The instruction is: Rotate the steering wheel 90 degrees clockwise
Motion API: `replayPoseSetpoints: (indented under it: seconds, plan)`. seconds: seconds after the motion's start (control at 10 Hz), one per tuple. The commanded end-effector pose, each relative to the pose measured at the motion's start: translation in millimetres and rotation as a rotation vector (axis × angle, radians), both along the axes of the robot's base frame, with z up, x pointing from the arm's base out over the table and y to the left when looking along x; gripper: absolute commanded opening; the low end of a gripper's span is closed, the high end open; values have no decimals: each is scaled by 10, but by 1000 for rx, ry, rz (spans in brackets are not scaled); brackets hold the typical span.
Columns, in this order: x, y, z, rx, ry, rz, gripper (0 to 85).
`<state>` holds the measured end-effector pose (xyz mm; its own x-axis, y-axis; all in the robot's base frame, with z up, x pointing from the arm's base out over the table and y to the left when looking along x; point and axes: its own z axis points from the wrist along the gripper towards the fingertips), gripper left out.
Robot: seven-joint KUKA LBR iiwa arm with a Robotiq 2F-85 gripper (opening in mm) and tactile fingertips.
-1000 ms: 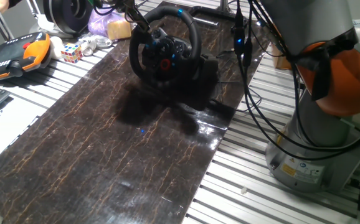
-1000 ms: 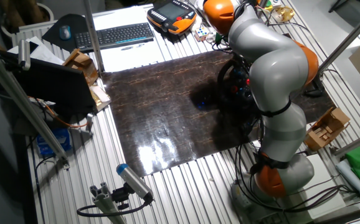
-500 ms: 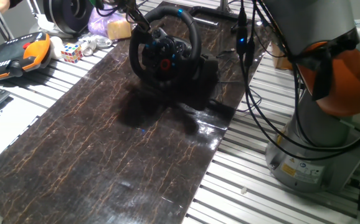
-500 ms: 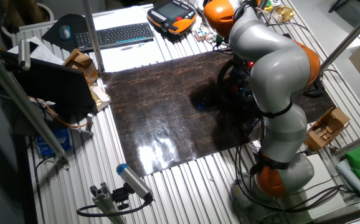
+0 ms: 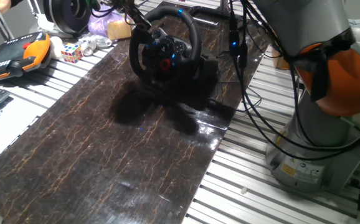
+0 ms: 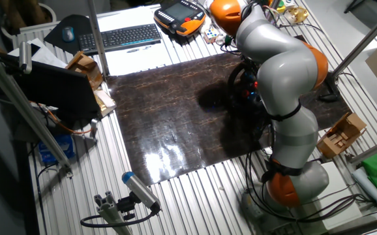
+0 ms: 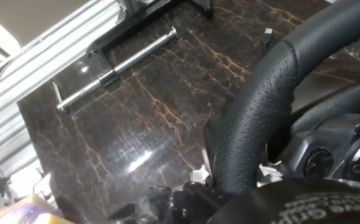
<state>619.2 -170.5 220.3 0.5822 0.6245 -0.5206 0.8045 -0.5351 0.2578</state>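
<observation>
The arm has swung slightly; its cables shifted left.

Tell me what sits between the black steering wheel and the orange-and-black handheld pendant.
In one fixed view, a multicoloured puzzle cube lies between the black round-rimmed steering wheel and the orange-and-black handheld pendant, nearer the pendant.

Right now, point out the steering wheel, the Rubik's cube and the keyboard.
steering wheel (image 5: pixel 189 32): one fixed view, on the right side of the black rim.
Rubik's cube (image 5: pixel 71 53): one fixed view, on its front face.
keyboard (image 6: pixel 119 37): the other fixed view, on the middle of the keys.
</observation>
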Motion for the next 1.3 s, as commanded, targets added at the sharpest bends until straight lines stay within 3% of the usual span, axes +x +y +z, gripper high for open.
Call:
replayPoseSetpoints:
  seconds: [0.0, 0.2, 0.3, 0.4, 0.5, 0.8, 1.2]
  plan:
    - [-3, 0, 3, -5, -2, 5, 423]
    - [-10, 1, 12, -20, -5, 6, 420]
    - [-16, 2, 16, -26, -12, 1, 370]
    - [-19, 3, 20, -35, -14, -2, 213]
    - [-25, 5, 28, -45, -18, -7, 117]
    - [-50, 30, 82, -84, -34, -32, 90]
    - [-139, 25, 158, -84, -46, -58, 43]
